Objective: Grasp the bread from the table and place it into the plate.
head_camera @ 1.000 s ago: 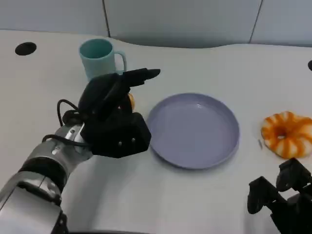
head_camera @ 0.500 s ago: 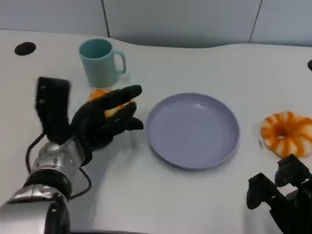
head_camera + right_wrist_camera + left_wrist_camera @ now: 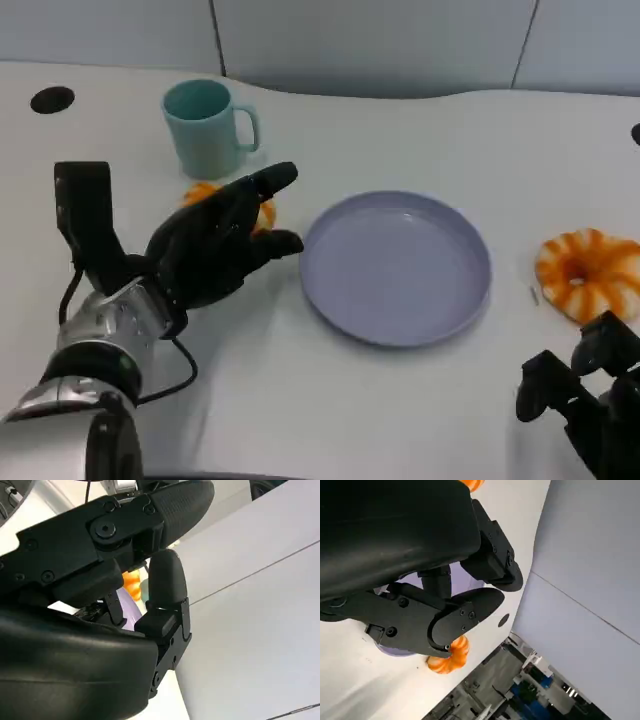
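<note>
The fingers [image 3: 262, 190] of the left hand [image 3: 215, 250] reach toward the plate [image 3: 396, 266], spread over a small orange bread [image 3: 200, 192] they mostly hide; whether they touch it I cannot tell. A ring-shaped bread [image 3: 587, 274] lies on the worktop [image 3: 400, 130] to the right of the plate. The right hand [image 3: 585, 405] is cut off, fingers curled, holding nothing visible.

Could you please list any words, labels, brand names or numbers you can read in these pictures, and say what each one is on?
None: no readable text shows in any view.
The mug, the plate, the two orange-and-white breads and the table are unmarked.
The left hand and right hand show only screws, no lettering.
</note>
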`<act>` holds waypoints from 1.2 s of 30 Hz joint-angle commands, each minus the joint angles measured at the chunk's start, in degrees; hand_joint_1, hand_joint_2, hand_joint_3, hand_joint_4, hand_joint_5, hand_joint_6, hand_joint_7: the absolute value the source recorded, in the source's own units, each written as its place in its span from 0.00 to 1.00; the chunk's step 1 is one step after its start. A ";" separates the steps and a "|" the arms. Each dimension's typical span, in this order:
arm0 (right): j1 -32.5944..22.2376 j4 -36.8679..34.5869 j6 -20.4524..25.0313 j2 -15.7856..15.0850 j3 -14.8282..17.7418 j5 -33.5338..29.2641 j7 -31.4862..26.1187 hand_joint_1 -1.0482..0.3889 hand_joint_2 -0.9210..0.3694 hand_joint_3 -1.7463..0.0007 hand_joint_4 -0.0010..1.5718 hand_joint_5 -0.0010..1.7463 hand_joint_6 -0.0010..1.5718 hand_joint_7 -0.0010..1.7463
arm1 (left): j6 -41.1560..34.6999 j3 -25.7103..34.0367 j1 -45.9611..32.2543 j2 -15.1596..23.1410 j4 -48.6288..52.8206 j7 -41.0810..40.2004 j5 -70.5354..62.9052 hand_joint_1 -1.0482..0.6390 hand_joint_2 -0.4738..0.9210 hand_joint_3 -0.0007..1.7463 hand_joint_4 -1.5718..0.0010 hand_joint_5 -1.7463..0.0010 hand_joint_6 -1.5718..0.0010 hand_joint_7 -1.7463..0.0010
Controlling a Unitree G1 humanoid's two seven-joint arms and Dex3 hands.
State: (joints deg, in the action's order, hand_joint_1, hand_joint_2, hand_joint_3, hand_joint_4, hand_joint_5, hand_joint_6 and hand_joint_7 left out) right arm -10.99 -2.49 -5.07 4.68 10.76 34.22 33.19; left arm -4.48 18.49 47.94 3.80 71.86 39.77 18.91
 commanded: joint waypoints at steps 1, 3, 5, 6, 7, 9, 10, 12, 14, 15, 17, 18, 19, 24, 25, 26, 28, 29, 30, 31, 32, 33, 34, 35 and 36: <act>-0.94 -0.77 -0.35 -0.80 0.28 0.57 1.66 0.41 0.03 1.00 0.50 1.00 0.40 1.00 | 0.98 0.32 -0.94 0.68 -1.31 0.95 -0.06 0.35 1.00 0.52 0.90 0.00 0.45 0.95; -1.03 -0.71 -0.45 -0.60 0.22 0.70 1.96 0.41 0.03 1.00 0.50 1.00 0.40 1.00 | 0.75 0.28 -0.98 0.78 -1.38 0.81 -0.12 0.35 1.00 0.52 0.91 0.00 0.45 0.94; -1.03 -0.72 -0.44 -0.57 0.28 0.68 2.06 0.41 0.03 1.00 0.50 1.00 0.40 1.00 | 0.72 0.28 -1.01 0.77 -1.44 0.81 -0.12 0.35 1.00 0.52 0.91 0.00 0.45 0.94; -0.82 -1.02 -0.36 -0.63 0.40 0.87 2.31 0.41 0.03 1.00 0.49 1.00 0.40 1.00 | 0.78 0.36 -1.07 0.78 -1.46 0.90 -0.05 0.35 1.00 0.52 0.91 0.00 0.45 0.93; -0.66 -1.25 -0.31 -0.67 0.50 1.01 2.51 0.41 0.04 1.00 0.49 1.00 0.40 1.00 | 0.82 0.41 -1.11 0.79 -1.47 0.98 0.01 0.34 1.00 0.51 0.88 0.00 0.66 0.53; -0.22 -1.81 -0.39 -0.79 0.63 1.22 3.11 0.41 0.04 1.00 0.49 1.00 0.40 1.00 | 0.48 1.37 -1.22 0.74 -1.44 1.76 1.02 0.32 1.00 0.50 0.87 0.00 0.93 0.11; -0.13 -1.94 -0.43 -0.80 0.67 1.24 3.27 0.41 0.04 1.00 0.49 1.00 0.40 1.00 | 0.37 1.68 -1.24 0.71 -1.42 1.99 1.26 0.31 1.00 0.49 0.87 0.00 0.96 0.06; -0.04 -2.07 -0.48 -0.78 0.73 1.24 3.44 0.41 0.04 1.00 0.49 1.00 0.40 1.00 | 0.31 2.00 -1.23 0.68 -1.41 2.16 1.25 0.30 1.00 0.49 0.87 0.00 0.99 0.02; -0.02 -2.11 -0.48 -0.75 0.78 1.23 3.50 0.41 0.04 1.00 0.49 1.00 0.40 1.00 | 0.31 2.15 -1.22 0.66 -1.39 2.22 1.14 0.30 1.00 0.49 0.87 0.00 1.00 0.00; 0.05 -2.01 -0.38 -0.85 0.70 0.93 3.22 0.41 0.04 1.00 0.49 1.00 0.40 1.00 | -2.06 3.66 -1.28 1.15 -0.96 7.40 3.25 0.30 1.00 0.49 0.87 0.00 1.00 0.00; 0.15 -1.87 -0.08 -1.05 0.61 0.70 2.99 0.42 0.03 1.00 0.50 1.00 0.40 1.00 | -5.19 5.63 -1.44 1.86 -0.43 14.78 5.96 0.10 1.00 0.46 0.97 0.43 1.00 0.64; 0.25 -1.86 0.30 -1.08 0.60 0.89 2.95 0.42 0.03 1.00 0.50 1.00 0.40 1.00 | -5.85 6.14 -1.66 2.14 -0.39 17.19 6.61 0.07 1.00 0.46 0.99 0.51 1.00 0.77; 0.30 -1.88 0.57 -1.08 0.61 1.07 2.97 0.42 0.04 1.00 0.50 1.00 0.40 1.00 | -5.92 6.28 -1.79 2.28 -0.41 18.10 6.68 0.03 1.00 0.45 0.99 0.61 1.00 0.91; 0.37 -1.86 0.90 -1.05 0.68 1.20 2.98 0.42 0.05 1.00 0.50 1.00 0.40 1.00 | -6.04 6.66 -1.84 2.48 -0.22 19.36 6.55 0.01 1.00 0.45 1.00 0.68 1.00 1.00; 0.37 -1.84 0.94 -1.03 0.70 1.19 2.99 0.42 0.05 1.00 0.50 1.00 0.40 1.00 | -6.03 6.70 -1.83 2.48 -0.20 19.39 6.52 0.01 1.00 0.45 1.00 0.68 1.00 1.00; 0.69 -2.09 0.84 -1.13 0.52 0.87 3.16 0.42 0.05 1.00 0.50 1.00 0.40 1.00 | -7.01 7.11 -1.85 2.93 -0.12 19.65 6.94 0.03 1.00 0.42 1.00 0.68 1.00 1.00; 1.15 -2.43 0.16 -1.20 0.20 -0.01 3.27 0.41 0.04 1.00 0.50 1.00 0.40 1.00 | -7.62 7.53 -1.97 3.52 -0.20 20.12 7.22 0.10 1.00 0.34 1.00 0.69 1.00 1.00; 1.31 -2.52 0.21 -1.21 0.17 -0.01 3.37 0.41 0.04 1.00 0.51 1.00 0.40 1.00 | -7.52 7.65 -2.06 3.62 -0.31 20.30 7.24 0.13 1.00 0.33 1.00 0.70 1.00 1.00; 1.37 -2.55 0.29 -1.20 0.20 0.08 3.42 0.41 0.04 1.00 0.51 1.00 0.40 1.00 | -7.31 7.70 -2.12 3.60 -0.41 20.39 7.18 0.14 1.00 0.31 1.00 0.71 1.00 1.00; 1.44 -2.56 0.39 -1.18 0.23 0.22 3.49 0.41 0.04 1.00 0.51 1.00 0.40 1.00 | -6.61 7.71 -2.23 3.52 -0.59 20.31 7.04 0.15 1.00 0.31 1.00 0.72 1.00 1.00; 1.50 -2.58 0.40 -1.18 0.23 0.27 3.55 0.41 0.04 1.00 0.51 1.00 0.40 1.00 | -5.65 7.63 -2.36 3.41 -0.79 20.14 6.82 0.16 1.00 0.31 1.00 0.76 1.00 1.00; 1.53 -2.60 0.35 -1.19 0.23 0.27 3.58 0.40 0.04 1.00 0.51 1.00 0.40 1.00 | -4.97 7.56 -2.44 3.34 -0.91 20.01 6.67 0.16 1.00 0.32 1.00 0.77 1.00 1.00; 1.56 -2.54 0.62 -1.19 0.26 0.46 3.57 0.40 0.04 1.00 0.51 1.00 0.40 1.00 | -3.62 7.24 -2.55 3.24 -1.13 19.36 6.20 0.16 1.00 0.31 1.00 0.79 1.00 1.00; 1.57 -2.55 0.80 -1.14 0.33 0.64 3.53 0.40 0.04 1.00 0.51 1.00 0.40 1.00 | -1.36 6.74 -2.71 3.05 -1.53 18.26 5.45 0.16 1.00 0.31 1.00 0.81 1.00 1.00; 1.58 -2.57 0.93 -1.10 0.37 0.76 3.51 0.39 0.04 1.00 0.51 1.00 0.41 1.00 | 0.29 6.38 -2.81 2.92 -1.75 17.50 4.92 0.17 1.00 0.32 1.00 0.82 1.00 1.00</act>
State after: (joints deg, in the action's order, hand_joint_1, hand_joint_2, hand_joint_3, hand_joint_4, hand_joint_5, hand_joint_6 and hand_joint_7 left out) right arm -9.48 -5.03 -4.22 4.26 10.75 34.36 36.39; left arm -8.36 25.64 45.82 6.16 71.24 59.00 25.12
